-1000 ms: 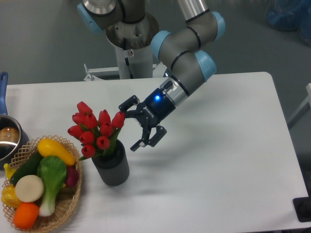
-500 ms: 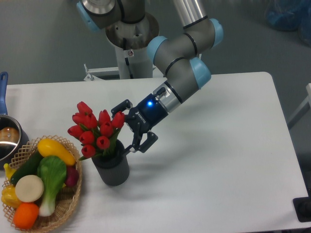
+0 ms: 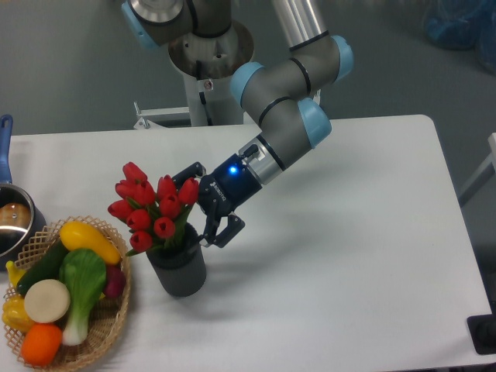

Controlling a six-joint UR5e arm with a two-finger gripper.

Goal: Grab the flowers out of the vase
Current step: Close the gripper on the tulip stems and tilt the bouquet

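The flowers (image 3: 152, 204) stand in the vase (image 3: 179, 268) on the table (image 3: 349, 256), with the claw (image 3: 198, 206) spread apart right beside the blooms, while a basket (image 3: 105, 329) of vegetables (image 3: 66, 287) and a pot (image 3: 12, 225) sit to the left.

Single arm reaches down from base at top centre, upper link slanting right, elbow joints with light-blue caps bent back toward left. Wrist angled down-left, blue light lit on black wrist section. Gripper (image 3: 203, 205) points left and slightly down, tilted near horizontal. Jaws spread apart, one finger (image 3: 188, 170) high, other finger low, nothing gripped between them.
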